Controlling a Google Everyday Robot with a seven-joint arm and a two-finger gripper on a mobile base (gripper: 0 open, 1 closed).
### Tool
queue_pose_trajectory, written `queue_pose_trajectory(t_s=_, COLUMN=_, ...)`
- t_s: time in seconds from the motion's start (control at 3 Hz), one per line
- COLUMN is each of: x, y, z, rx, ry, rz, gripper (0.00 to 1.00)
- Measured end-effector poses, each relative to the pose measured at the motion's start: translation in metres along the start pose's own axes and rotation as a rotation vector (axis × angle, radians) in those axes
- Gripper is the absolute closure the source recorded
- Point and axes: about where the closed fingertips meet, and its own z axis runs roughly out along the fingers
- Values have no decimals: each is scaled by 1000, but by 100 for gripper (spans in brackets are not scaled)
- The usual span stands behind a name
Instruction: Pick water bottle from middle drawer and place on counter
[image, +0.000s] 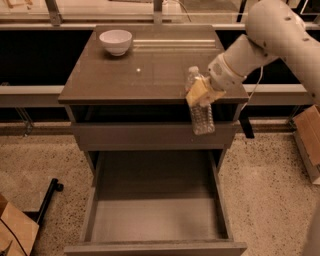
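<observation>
My gripper (200, 93) is shut on the water bottle (202, 120), a clear ribbed bottle with a white cap. It holds the bottle upright in the air at the front right edge of the counter (150, 70), cap just above the counter's level, the body hanging in front of the closed upper drawer front. The middle drawer (155, 215) stands pulled open below, its pale floor bare. The white arm reaches in from the upper right.
A white bowl (116, 41) sits at the counter's back left. A cardboard box (15, 230) is on the floor at the lower left and another (307, 135) at the right. A black wheeled leg (50, 195) lies left of the drawer.
</observation>
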Motion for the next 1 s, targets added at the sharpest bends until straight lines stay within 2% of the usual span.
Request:
queue_pose_trajectory(t_s=0.33, x=-81, y=-7, z=-53, rx=116, ry=-157, rz=-74, gripper=100)
queue_pose_trajectory(t_s=0.67, x=-131, y=6, z=-104, rx=198, ry=-276, rz=-145, gripper=100)
queue_pose_trajectory(t_s=1.0, x=-176, y=19, z=-120, rx=190, ry=-362, rz=-195, gripper=100)
